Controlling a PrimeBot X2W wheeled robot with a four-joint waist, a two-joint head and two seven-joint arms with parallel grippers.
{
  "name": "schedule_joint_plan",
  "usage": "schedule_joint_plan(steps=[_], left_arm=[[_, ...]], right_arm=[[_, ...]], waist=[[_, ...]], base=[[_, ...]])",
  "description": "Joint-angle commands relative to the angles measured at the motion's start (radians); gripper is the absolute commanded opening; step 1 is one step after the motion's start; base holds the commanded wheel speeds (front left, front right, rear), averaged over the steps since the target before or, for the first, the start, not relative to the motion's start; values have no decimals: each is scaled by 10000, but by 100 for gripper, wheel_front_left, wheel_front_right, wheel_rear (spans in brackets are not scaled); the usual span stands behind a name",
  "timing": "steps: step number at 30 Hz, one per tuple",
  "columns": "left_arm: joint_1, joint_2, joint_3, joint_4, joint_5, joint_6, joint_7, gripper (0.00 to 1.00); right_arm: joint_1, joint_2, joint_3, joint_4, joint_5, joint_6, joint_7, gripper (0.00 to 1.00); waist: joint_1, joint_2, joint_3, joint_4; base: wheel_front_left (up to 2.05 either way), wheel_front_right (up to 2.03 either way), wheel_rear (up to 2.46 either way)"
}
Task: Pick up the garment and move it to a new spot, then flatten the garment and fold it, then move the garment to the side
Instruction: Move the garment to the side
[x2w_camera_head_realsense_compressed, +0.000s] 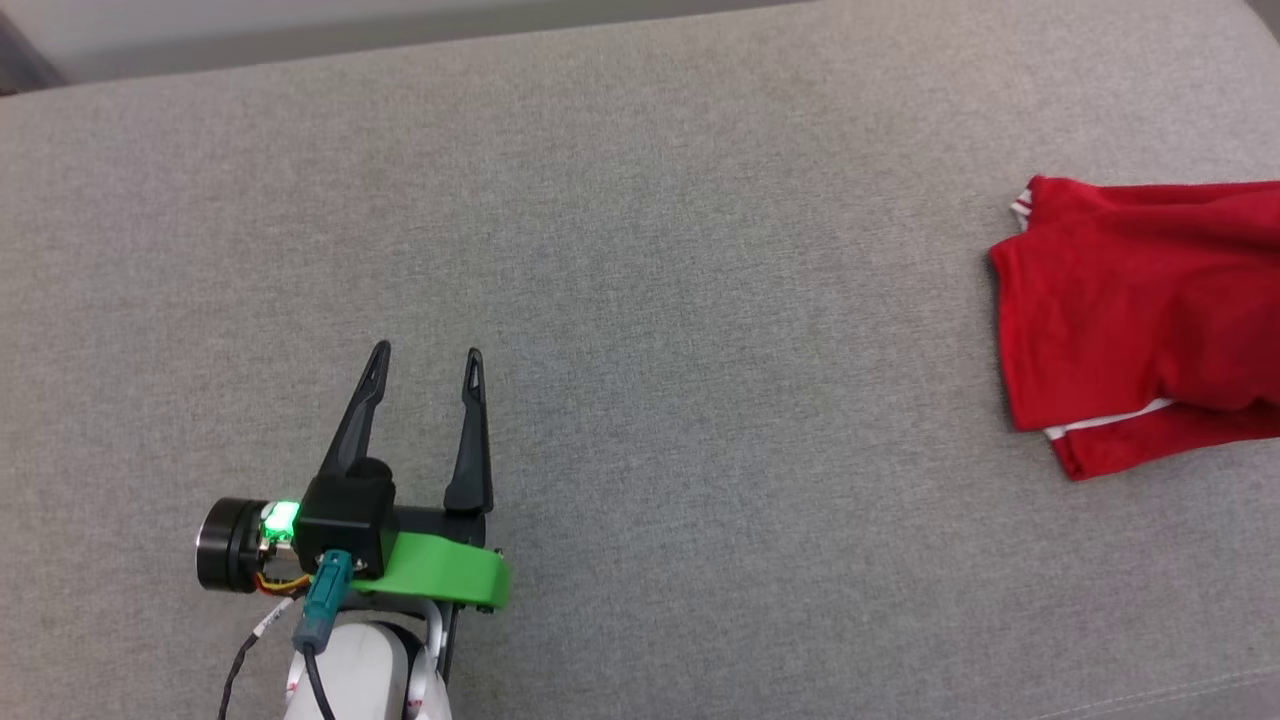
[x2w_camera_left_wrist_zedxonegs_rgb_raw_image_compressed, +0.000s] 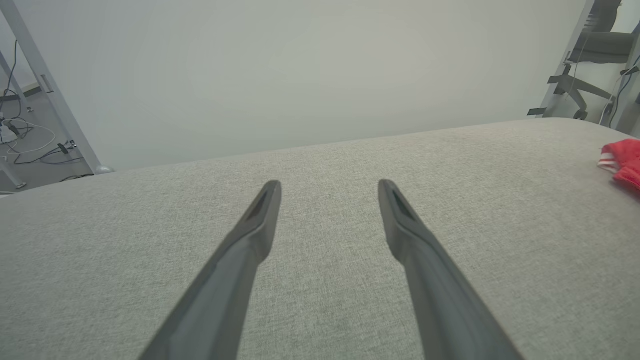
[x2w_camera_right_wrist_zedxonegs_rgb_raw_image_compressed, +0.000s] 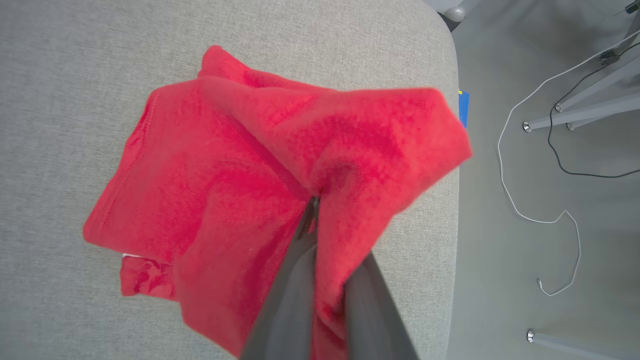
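Observation:
The garment (x2w_camera_head_realsense_compressed: 1130, 320) is a red shirt with a thin white trim, lying folded at the right edge of the grey surface. Its plain red side faces up. In the right wrist view the garment (x2w_camera_right_wrist_zedxonegs_rgb_raw_image_compressed: 215, 180) has one fold lifted, and my right gripper (x2w_camera_right_wrist_zedxonegs_rgb_raw_image_compressed: 314, 202) is shut on that raised red cloth near the surface's right edge. My left gripper (x2w_camera_head_realsense_compressed: 428, 355) hovers far to the left over bare grey fabric, open with nothing between its fingers. In the left wrist view the left gripper (x2w_camera_left_wrist_zedxonegs_rgb_raw_image_compressed: 329, 186) points at the far edge, and a corner of the garment (x2w_camera_left_wrist_zedxonegs_rgb_raw_image_compressed: 622, 159) shows at right.
The grey padded surface (x2w_camera_head_realsense_compressed: 640, 300) stretches wide between the two grippers. Its right edge (x2w_camera_right_wrist_zedxonegs_rgb_raw_image_compressed: 450, 150) drops to a floor with white and black cables (x2w_camera_right_wrist_zedxonegs_rgb_raw_image_compressed: 530, 200) and metal stand legs (x2w_camera_right_wrist_zedxonegs_rgb_raw_image_compressed: 575, 110). A pale wall (x2w_camera_left_wrist_zedxonegs_rgb_raw_image_compressed: 300, 75) stands behind the far edge.

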Motion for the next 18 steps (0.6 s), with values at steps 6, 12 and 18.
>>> schedule_joint_plan(steps=[6,12,18], left_arm=[[-680,111,-161,-240,178,-102,-59,100],[-956,125,-254,-425,225,-44,-59,100],[-1143,152,-284,-507,221,29,-59,100]], right_arm=[[-863,-296,-357,1617,-378,-9,-200,0],[-1529,-349,-884,3091,-982,-9,-649,0],[-2143,-195,-1375,4320,-1572,-9,-1053,0]], waist=[[0,0,1328,475],[0,0,1880,664],[0,0,2097,719]], base=[[0,0,0],[0,0,0],[0,0,0]])
